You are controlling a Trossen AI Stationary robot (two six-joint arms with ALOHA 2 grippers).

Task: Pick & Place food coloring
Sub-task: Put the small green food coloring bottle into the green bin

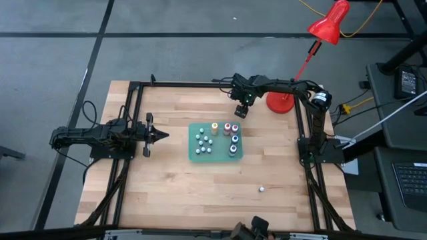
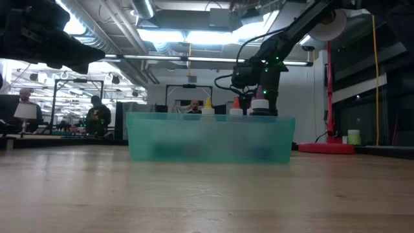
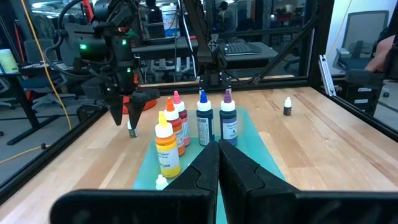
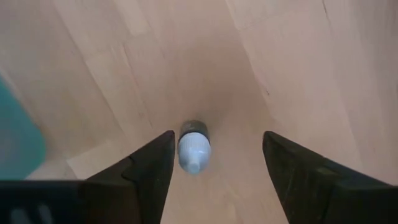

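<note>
Wooden table (image 1: 200,193), white-capped dark bottle (image 4: 193,146)

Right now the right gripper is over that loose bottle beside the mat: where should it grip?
Grip the loose bottle by its body, coming straight down. It stands upright, cap up, between the right gripper's open fingers and clear of the green mat; centre first, it sits nearer one finger.

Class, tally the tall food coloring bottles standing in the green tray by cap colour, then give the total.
yellow-capped bottle: 1
orange-capped bottle: 1
pink-capped bottle: 1
blue-capped bottle: 1
purple-capped bottle: 1
Total: 5
</note>
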